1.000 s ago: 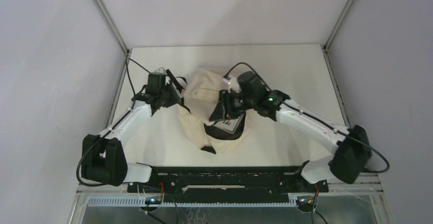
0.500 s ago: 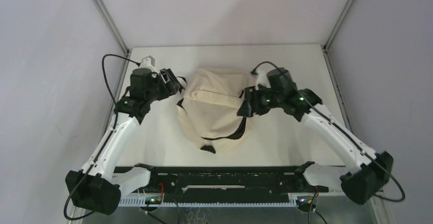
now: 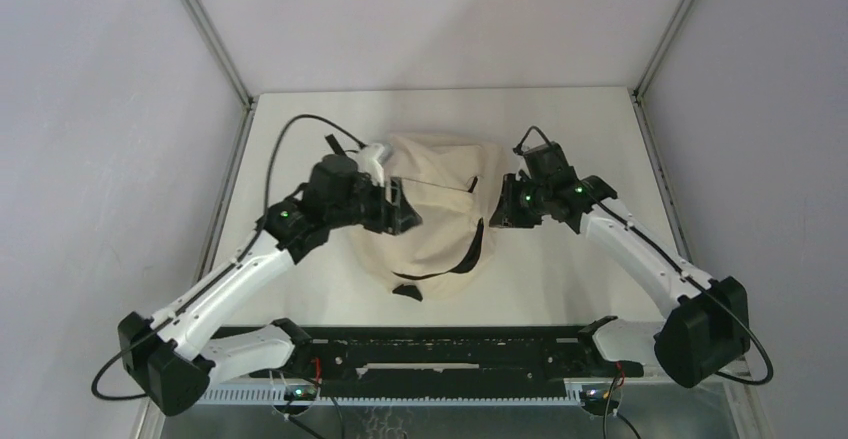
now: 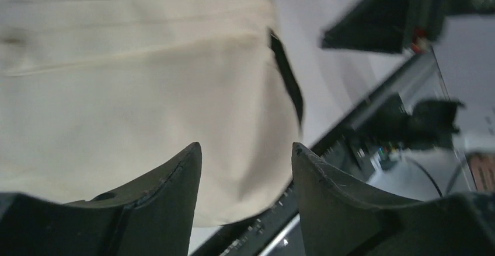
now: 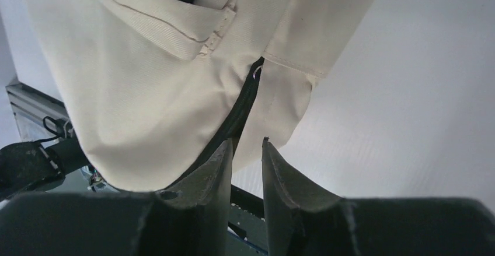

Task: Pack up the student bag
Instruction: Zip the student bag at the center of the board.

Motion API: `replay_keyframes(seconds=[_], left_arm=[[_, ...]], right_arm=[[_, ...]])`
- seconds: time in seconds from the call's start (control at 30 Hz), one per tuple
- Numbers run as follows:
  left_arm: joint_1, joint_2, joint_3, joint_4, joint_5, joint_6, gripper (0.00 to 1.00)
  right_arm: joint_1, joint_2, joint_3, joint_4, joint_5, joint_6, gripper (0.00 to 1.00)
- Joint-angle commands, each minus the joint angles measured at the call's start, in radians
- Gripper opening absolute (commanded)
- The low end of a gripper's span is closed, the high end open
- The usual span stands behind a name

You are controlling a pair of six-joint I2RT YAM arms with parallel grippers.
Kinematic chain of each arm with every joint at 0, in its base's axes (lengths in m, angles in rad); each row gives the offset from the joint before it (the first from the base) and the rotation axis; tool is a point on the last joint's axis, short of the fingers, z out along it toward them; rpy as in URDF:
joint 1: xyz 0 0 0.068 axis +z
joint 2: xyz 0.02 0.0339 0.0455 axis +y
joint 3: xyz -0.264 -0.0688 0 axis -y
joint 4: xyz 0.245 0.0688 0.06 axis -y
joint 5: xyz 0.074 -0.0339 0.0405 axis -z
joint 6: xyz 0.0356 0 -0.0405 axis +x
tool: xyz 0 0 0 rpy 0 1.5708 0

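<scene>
**benchrat:** Starting at the near edge, the black rail [image 3: 440, 344] runs close to the bottom end of the student bag [image 3: 425, 234]. The bag lies flat in the middle of the worktop [image 3: 570, 124], between the two arms. The left pincer [image 4: 245, 148] hangs spread wide over the cream canvas, gripping nothing. The right pincer [image 5: 245, 142] is at the bag's right edge with its fingers nearly together. There's a thin gap between them with nothing in it, and it's lined up on the black zipper [image 5: 242, 107].

**mossy_k:** So what's the likely fail?

**benchrat:** Probably the right one biting loose canvas instead of the zipper pull. The fabric looks floppy, and nothing is pinning the bag down. Any tug could slide the whole bag toward the rail or bunch it up. The left arm's cable [image 3: 285, 144] also loops out wide, so it could snag on a fast swing.

**mossy_k:** Any room to move?

**benchrat:** There's a narrow strip on the far side, which is bare worktop up to the back wall, and a decent strip on the right. The left is tighter, because that cable loop sits near the worktop's edge and the frame post [image 3: 205, 29].
</scene>
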Motion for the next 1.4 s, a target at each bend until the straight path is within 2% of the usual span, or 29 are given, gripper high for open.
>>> replay_keyframes(seconds=[0.0, 0.1, 0.23, 0.47, 0.73, 0.93, 1.07, 1.17, 1.27, 1.37], left_arm=[[-0.124, 0.081, 0.058, 0.051, 0.194, -0.034, 0.62], [-0.168, 0.157, 0.018, 0.17, 0.294, -0.111, 0.62], [-0.208, 0.253, 0.014, 0.206, 0.267, -0.13, 0.62], [-0.227, 0.38, -0.001, 0.232, 0.205, -0.136, 0.59], [-0.201, 0.444, -0.033, 0.219, 0.074, -0.049, 0.58], [-0.22, 0.502, 0.0, 0.443, 0.25, -0.231, 0.49], [-0.229, 0.52, 0.011, 0.615, 0.322, -0.319, 0.3], [-0.23, 0.579, 0.033, 0.65, 0.351, -0.367, 0.31], [-0.23, 0.62, 0.041, 0.646, 0.317, -0.378, 0.38], [-0.227, 0.659, 0.044, 0.639, 0.279, -0.381, 0.38]], right_arm=[[0.04, 0.052, 0.008, 0.039, 0.061, 0.062, 0.33], [0.053, 0.101, 0.008, 0.06, 0.067, 0.074, 0.39], [0.054, 0.156, 0.008, 0.07, 0.117, 0.059, 0.41], [0.011, 0.183, -0.021, 0.116, 0.097, 0.04, 0.24], [0.009, 0.182, -0.048, 0.126, 0.073, 0.035, 0.0], [0.008, 0.169, -0.067, 0.143, 0.039, 0.039, 0.0], [-0.004, 0.139, -0.095, 0.162, 0.019, 0.05, 0.0], [-0.013, 0.131, -0.104, 0.164, 0.014, 0.045, 0.0], [-0.018, 0.115, -0.118, 0.162, 0.02, 0.046, 0.0], [-0.025, 0.098, -0.135, 0.168, 0.01, 0.048, 0.0]])
